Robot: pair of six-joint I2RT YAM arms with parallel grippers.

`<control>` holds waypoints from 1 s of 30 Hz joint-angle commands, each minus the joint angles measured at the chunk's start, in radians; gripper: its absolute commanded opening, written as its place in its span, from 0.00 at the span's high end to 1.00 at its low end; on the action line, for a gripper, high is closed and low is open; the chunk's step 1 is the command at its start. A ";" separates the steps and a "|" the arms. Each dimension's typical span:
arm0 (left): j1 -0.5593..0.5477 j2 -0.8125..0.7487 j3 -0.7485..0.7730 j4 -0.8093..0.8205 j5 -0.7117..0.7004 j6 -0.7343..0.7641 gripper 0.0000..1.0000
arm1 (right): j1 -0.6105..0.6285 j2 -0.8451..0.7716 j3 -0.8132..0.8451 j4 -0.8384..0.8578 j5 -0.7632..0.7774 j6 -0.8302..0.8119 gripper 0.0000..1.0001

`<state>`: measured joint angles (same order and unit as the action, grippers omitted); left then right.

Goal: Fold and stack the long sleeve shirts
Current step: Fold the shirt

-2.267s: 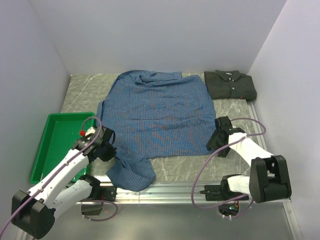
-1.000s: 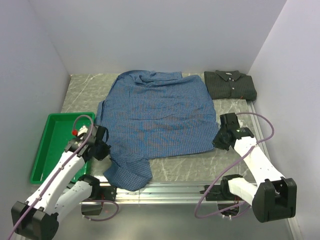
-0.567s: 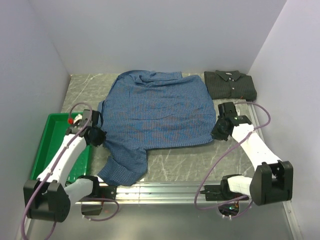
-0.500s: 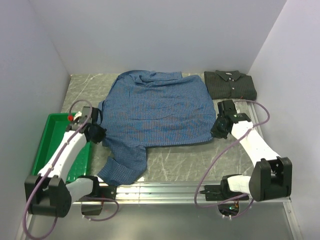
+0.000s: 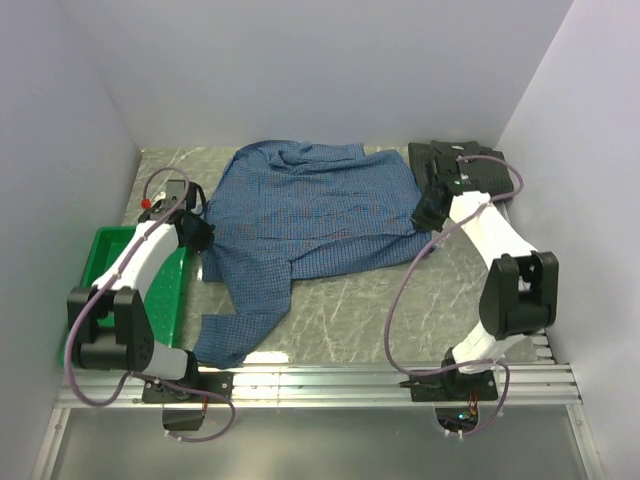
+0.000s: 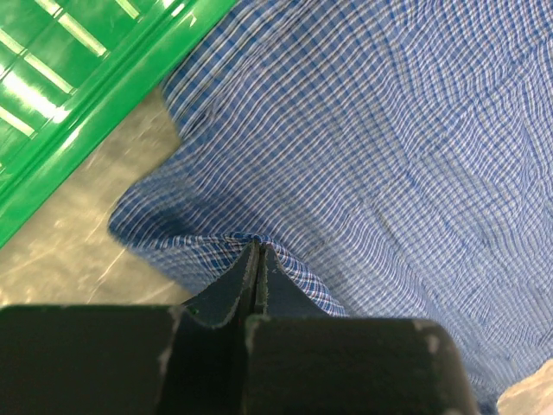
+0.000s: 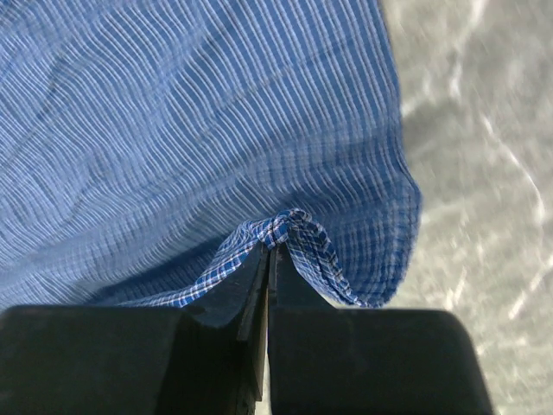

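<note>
Left gripper [image 6: 257, 254]: my jaws pinched tight on a fold of the blue shirt [image 5: 310, 215], at its left edge, just beside the green tray [image 5: 100, 255]. Right gripper [image 7: 270, 246]: clamped on a bunched bit of hem at the right edge. Shirt lies on the table [image 5: 350, 310], one sleeve trailing toward the near side. Dark shirt [image 5: 428, 160] folded in the far right corner, partly hidden by my right arm.

Free to pass over bare desk [image 5: 400, 300] at near centre and right. Blocked at left by tray [image 5: 168, 295] against the wall [image 5: 60, 150], left arm [image 5: 130, 270] stretched above it. Far half covered by blue shirt [image 5: 310, 200], sleeve [image 5: 235, 330] trailing to near-left edge. Far-right corner filled by dark shirt [image 5: 430, 155], right arm [image 5: 490, 235] slanting alongside.
</note>
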<state>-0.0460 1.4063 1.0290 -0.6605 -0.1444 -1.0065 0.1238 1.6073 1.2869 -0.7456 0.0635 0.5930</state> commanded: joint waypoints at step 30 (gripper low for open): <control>0.008 0.091 0.260 0.211 -0.023 0.203 0.30 | -0.039 0.074 0.188 0.118 0.121 -0.061 0.38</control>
<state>-0.0334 1.6348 1.2617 -0.4786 -0.1734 -0.8482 0.0910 1.8172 1.4876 -0.6750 0.1471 0.5404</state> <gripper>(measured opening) 0.643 0.614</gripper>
